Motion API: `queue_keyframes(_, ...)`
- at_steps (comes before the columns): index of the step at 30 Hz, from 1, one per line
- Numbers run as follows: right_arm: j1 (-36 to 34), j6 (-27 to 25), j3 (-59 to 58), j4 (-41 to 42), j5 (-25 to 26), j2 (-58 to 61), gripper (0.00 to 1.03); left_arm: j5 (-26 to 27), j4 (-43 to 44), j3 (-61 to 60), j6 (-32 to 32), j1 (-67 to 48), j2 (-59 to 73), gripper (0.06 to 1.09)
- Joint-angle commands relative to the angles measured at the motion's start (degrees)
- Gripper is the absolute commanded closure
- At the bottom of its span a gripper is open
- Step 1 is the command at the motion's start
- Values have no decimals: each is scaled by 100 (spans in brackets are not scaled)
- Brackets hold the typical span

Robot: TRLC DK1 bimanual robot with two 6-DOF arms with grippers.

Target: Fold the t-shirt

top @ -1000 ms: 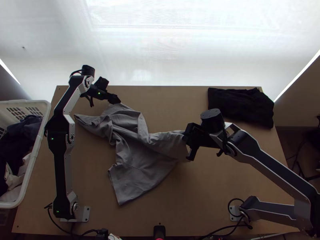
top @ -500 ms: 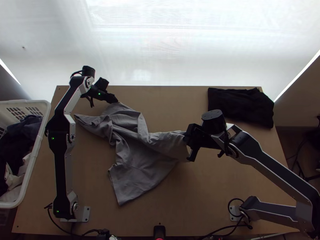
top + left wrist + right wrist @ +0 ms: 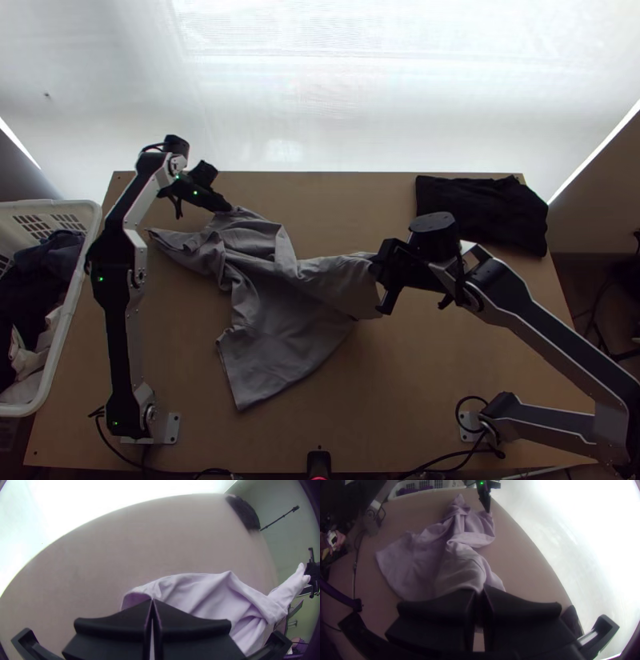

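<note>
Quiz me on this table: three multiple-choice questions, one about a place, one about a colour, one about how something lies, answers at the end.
1. Where does the black cloth lie?
A. Table's far right
B. Near left
C. Dead centre

2. What colour is the basket?
A. Red
B. Blue
C. White

3. How does the grey shirt lie?
A. Neat square
B. Rumpled
C. Rolled up

1 A: it sits there in the top view.
2 C: its rim is white.
3 B: wrinkles and uneven edges show.

Bright light was thrown from the white screen [image 3: 336, 96]. The table [image 3: 416, 376] was left dim, and its edge was bent in both wrist views.
</note>
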Motion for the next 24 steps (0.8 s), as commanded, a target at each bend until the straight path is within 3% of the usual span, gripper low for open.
queue_keyframes(1,-786,281,385,-22,54,-48,100,301,4,-595,-174,441,-1660,105)
queue_keyframes(7,-2640,747,807,-418,-60,-57,100,556,101,-1034,-482,1091,-3567,105)
queue_keyframes(10,-3414,993,1044,-734,-579,-30,100,635,110,-1114,-421,1469,-4244,105)
queue_keyframes(13,-4257,1195,1493,-1086,-1159,-4,100,1207,145,-1210,-473,2287,-4929,105)
queue_keyframes(18,-4530,1143,2160,-1358,-1247,-13,100,1549,145,-1228,-561,2876,-5307,105)
queue_keyframes(24,-4591,738,3092,-1516,-1282,-496,100,1998,154,-1448,-526,3447,-6028,105)
